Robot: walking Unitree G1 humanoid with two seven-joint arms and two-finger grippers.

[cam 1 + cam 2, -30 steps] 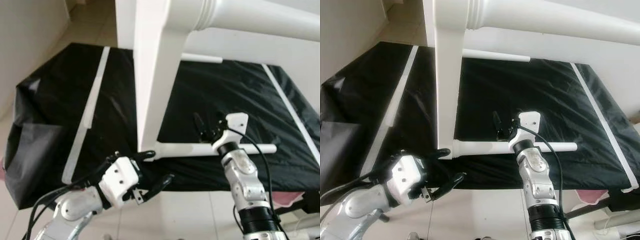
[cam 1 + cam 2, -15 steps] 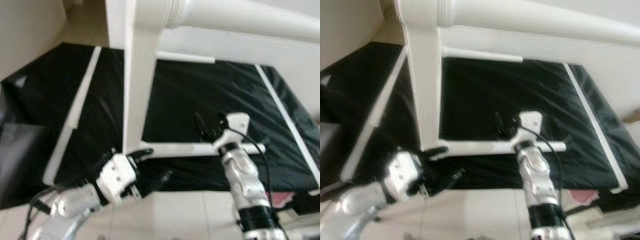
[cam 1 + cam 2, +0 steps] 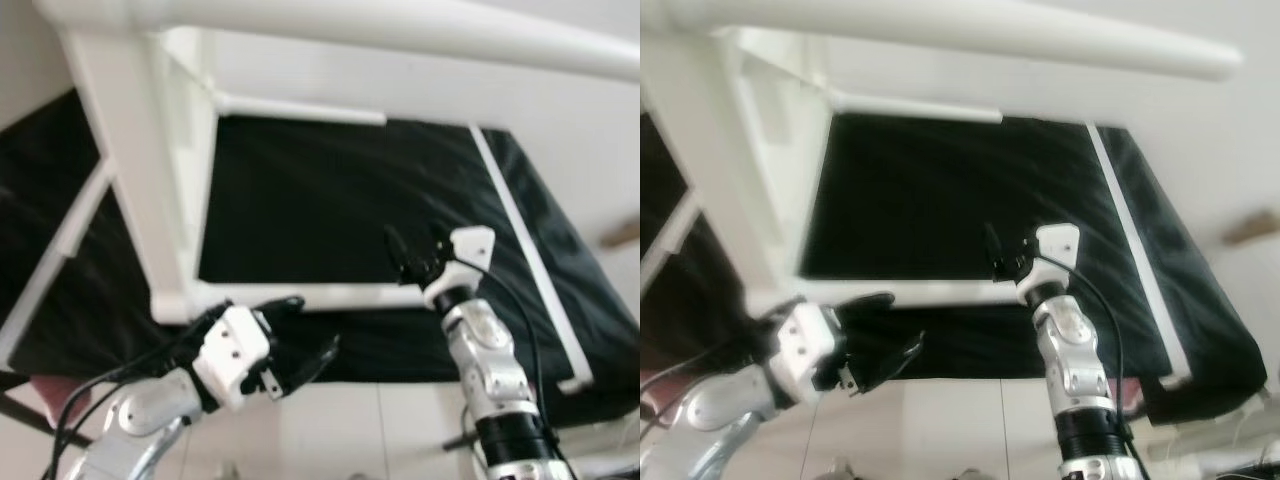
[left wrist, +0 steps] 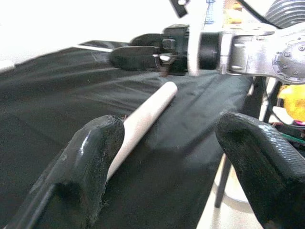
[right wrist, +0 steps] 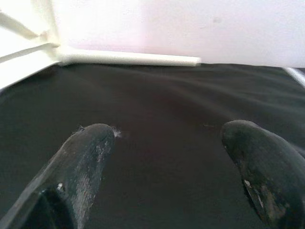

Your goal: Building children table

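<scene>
The white children's table frame point(image 3: 150, 200) stands on a black sheet point(image 3: 320, 200), one thick round leg point(image 3: 400, 25) crossing high in the eye views. A white rod point(image 3: 320, 295) lies along the sheet's near edge, joined to the frame's post at its left end. My left gripper point(image 3: 305, 330) is open just in front of that end; in the left wrist view the rod point(image 4: 143, 119) runs between its fingers point(image 4: 86, 162) without touching them. My right gripper point(image 3: 412, 245) is open above the rod's right end, and its wrist view has only black sheet point(image 5: 157, 119) between the fingers.
A second white rod point(image 3: 300, 108) lies along the sheet's far edge. A white strip point(image 3: 520, 230) runs down the sheet's right side, another point(image 3: 60, 250) on the left. Pale tiled floor point(image 3: 380, 430) lies below the near edge. A pink item point(image 3: 50, 395) sits at lower left.
The whole picture has swung, so the camera moved: frame and sheet now sit further left and the right edge shows. Both grippers keep the same open pose by the near rod.
</scene>
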